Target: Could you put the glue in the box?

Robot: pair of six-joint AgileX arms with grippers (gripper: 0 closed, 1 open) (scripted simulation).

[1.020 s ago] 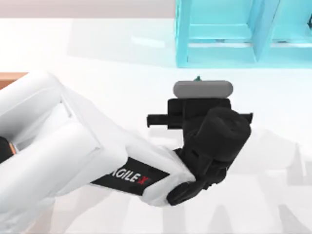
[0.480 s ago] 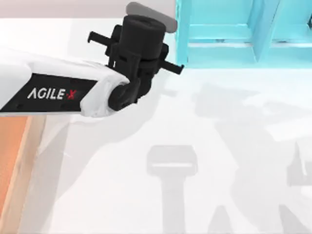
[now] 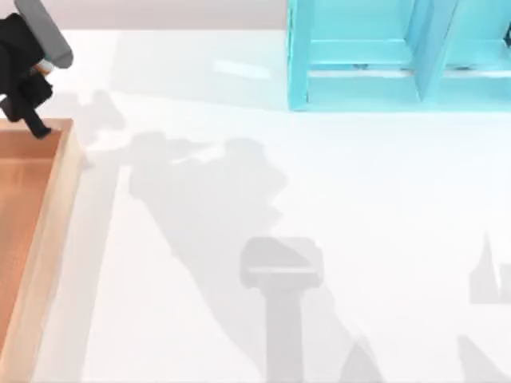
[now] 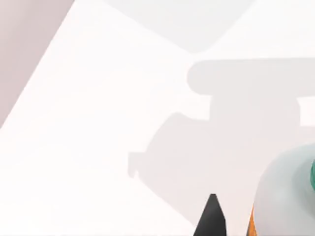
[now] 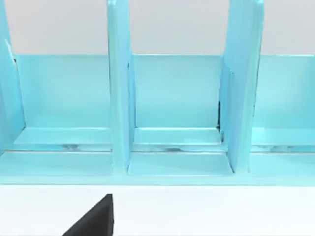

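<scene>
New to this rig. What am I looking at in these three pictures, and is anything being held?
It is a simulated pair of AgileX arms at a white table, each ending in a two-finger hand. One picture looks down from above; the other two come from cameras on the wrists. From above, the left hand is at the table's far left corner, over the end of the box, a shallow wooden tray. Its wrist camera shows the glue, a small bottle with a green tip and orange label, right beside a dark finger, so it appears to be carried. The right wrist camera faces the cyan shelf unit, with one finger at the edge.
</scene>
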